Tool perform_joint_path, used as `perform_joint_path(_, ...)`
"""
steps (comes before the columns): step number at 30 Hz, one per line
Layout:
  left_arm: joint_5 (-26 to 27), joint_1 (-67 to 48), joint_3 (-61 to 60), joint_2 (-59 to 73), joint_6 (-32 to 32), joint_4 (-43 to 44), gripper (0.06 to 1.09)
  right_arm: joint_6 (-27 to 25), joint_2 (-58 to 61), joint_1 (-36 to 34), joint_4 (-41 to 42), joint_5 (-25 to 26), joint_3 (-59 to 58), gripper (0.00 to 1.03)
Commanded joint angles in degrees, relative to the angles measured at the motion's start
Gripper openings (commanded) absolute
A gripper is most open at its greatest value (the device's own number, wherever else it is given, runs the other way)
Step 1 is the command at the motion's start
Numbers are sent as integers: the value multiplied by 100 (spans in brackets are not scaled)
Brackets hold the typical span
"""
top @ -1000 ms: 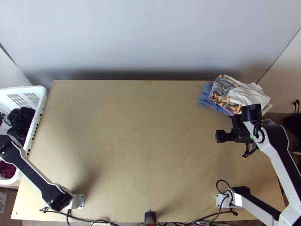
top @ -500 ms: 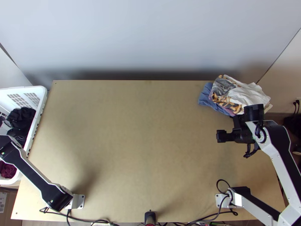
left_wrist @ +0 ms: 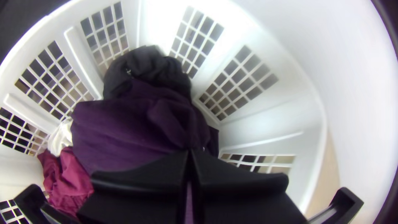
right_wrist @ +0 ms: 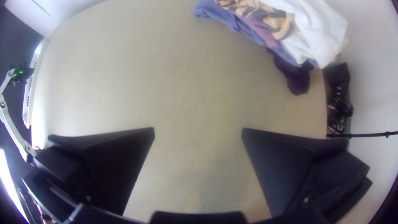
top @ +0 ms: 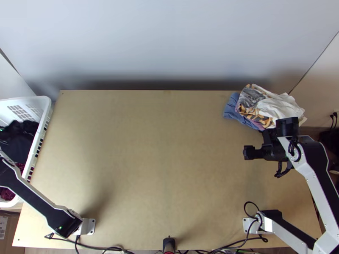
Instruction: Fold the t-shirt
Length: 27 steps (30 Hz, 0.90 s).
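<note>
In the left wrist view my left gripper (left_wrist: 190, 155) is inside the white basket, its fingers together against a bunched dark purple cloth (left_wrist: 137, 128); whether fabric is pinched between them I cannot tell. Behind that cloth lies a black one (left_wrist: 145, 68), beside it a crimson one (left_wrist: 68, 178). Which of these is a t-shirt is unclear. My right gripper (top: 250, 153) is over the table's right part, just nearer than the cloth pile; in the right wrist view this gripper (right_wrist: 198, 135) stands open over bare wood.
A pile of cloths (top: 275, 106), blue, patterned and white, lies at the table's far right corner. The white basket (top: 41, 127) stands along the left edge of the wooden table (top: 161, 161). Cables (top: 101, 247) run along the near edge.
The left arm has shifted over the basket toward the left edge of the top view, and the dark cloths there have changed shape. The right arm has barely moved.
</note>
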Motion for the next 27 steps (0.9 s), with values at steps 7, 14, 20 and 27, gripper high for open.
perform_joint_path(7, 1313, 64, -224, -2316, -5, -951, 9, 46, -277, -16, 102, -149, 47, 98)
perform_joint_path(14, 1533, 56, -268, -3740, -5, -978, 9, 64, -647, -69, 129, -219, -32, 98)
perform_joint_path(20, 1744, 3, -268, -4636, -260, -943, 9, 55, -1104, -96, 129, -219, -120, 98)
perform_joint_path(27, 1814, -252, -268, -5814, -365, -943, 9, 55, -1693, -192, 129, -228, -437, 98)
